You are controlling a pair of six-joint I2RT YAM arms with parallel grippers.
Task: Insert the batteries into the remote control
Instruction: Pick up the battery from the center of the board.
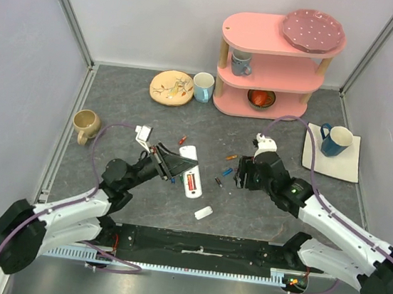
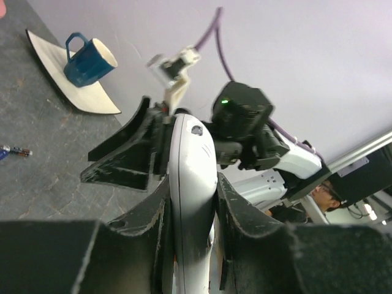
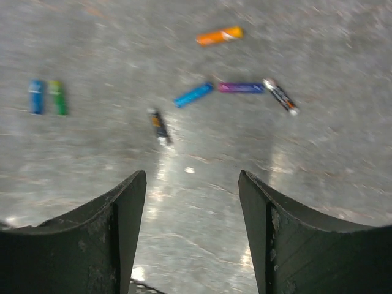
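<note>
The remote control [image 1: 190, 173] is a white handset held in the air over the table with its back up, and red batteries [image 1: 190, 183] show in its open compartment. My left gripper [image 1: 179, 163] is shut on its upper part. In the left wrist view the remote control [image 2: 190, 147] stands edge-on, squeezed between both fingers of the left gripper [image 2: 193, 184]. My right gripper [image 1: 240, 177] hovers open over loose batteries, with nothing between the jaws of the right gripper [image 3: 192, 184]. Ahead of it lie an orange battery [image 3: 219, 35], a blue battery [image 3: 193, 94], a purple battery [image 3: 241, 87] and a dark battery [image 3: 158, 125].
The detached white back cover [image 1: 203, 212] lies near the front edge. A tan mug [image 1: 84, 125] stands at the left, and a blue mug [image 1: 335, 140] sits on a white square plate [image 1: 345, 167] at the right. A pink shelf [image 1: 271, 63], a round plate [image 1: 171, 87] and a cup [image 1: 203, 87] stand at the back.
</note>
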